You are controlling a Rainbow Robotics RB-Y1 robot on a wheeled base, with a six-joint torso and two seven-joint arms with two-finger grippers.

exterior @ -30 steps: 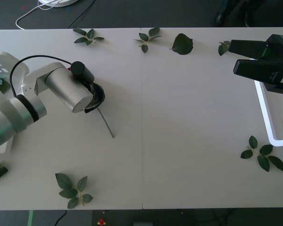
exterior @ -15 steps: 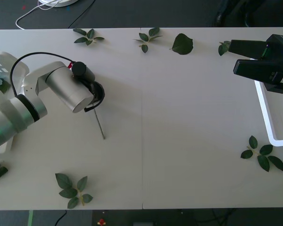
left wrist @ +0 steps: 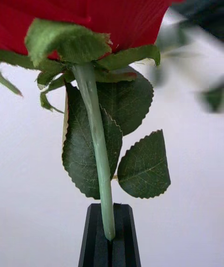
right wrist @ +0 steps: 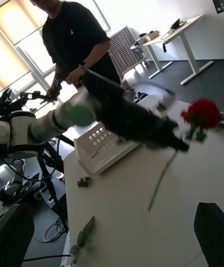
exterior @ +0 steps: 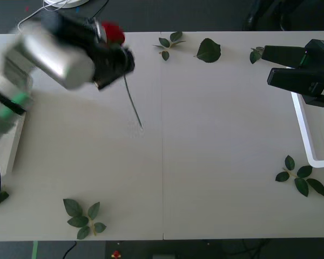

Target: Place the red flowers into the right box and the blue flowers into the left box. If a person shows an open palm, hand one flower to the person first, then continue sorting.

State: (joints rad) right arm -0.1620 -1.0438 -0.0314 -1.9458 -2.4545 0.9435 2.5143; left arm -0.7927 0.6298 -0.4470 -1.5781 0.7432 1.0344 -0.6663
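My left gripper [exterior: 117,60] is raised over the far left of the table, shut on the stem of a red flower [exterior: 113,32]. The rose head points toward the far edge and the thin stem [exterior: 134,108] hangs down over the tabletop. In the left wrist view the black fingers [left wrist: 93,243] pinch the pale green stem below the red flower [left wrist: 93,1] and its leaves. The right wrist view shows the red flower [right wrist: 201,114] beside the left gripper [right wrist: 175,143]. My right gripper [exterior: 272,66] hovers open at the far right, above the right box [exterior: 302,132]. The left box [exterior: 9,154] shows at the left edge. The blue flowers are out of view.
Loose leaf sprigs lie along the far edge [exterior: 169,42], [exterior: 208,50], [exterior: 256,54], near the right box [exterior: 301,179], and at the near left [exterior: 83,217]. The middle of the white table [exterior: 205,140] is bare.
My left arm has swung up and toward the far edge, carrying the red flower off the table; its stem now hangs in the air. The right arm has stayed still.
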